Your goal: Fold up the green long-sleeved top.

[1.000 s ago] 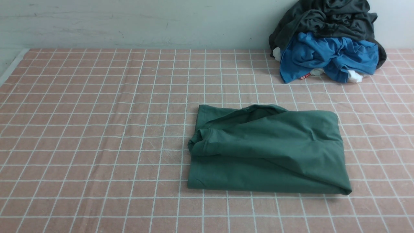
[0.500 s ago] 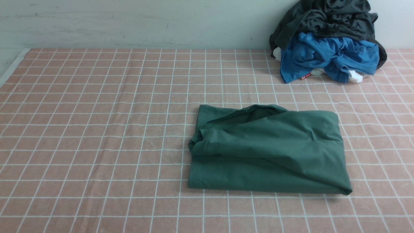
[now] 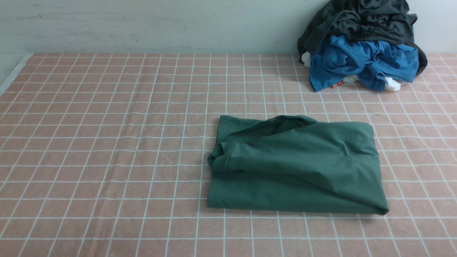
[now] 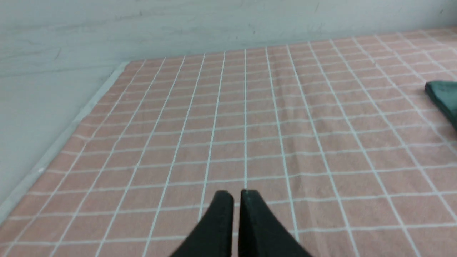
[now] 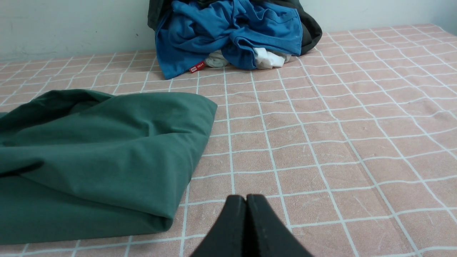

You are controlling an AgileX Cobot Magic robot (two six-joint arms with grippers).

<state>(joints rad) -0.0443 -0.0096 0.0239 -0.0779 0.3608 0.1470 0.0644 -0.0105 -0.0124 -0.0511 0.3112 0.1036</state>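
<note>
The green long-sleeved top [image 3: 296,167] lies folded into a rough rectangle on the pink checked cloth, right of centre in the front view; its logo is hidden. The right wrist view shows its near right corner [image 5: 107,157], and the left wrist view shows only a sliver [image 4: 444,96]. Neither arm appears in the front view. My left gripper [image 4: 236,194] is shut with nothing in it, over bare cloth well to the left of the top. My right gripper [image 5: 246,198] is shut and empty, just off the top's near right corner, not touching it.
A heap of clothes sits at the back right against the wall: a dark charcoal-grey garment [image 3: 360,21] over a bright blue one [image 3: 360,62], with bits of white [image 3: 391,85]. The pink checked cloth [image 3: 107,142] covers the table; its left edge [image 3: 14,71] meets a pale wall.
</note>
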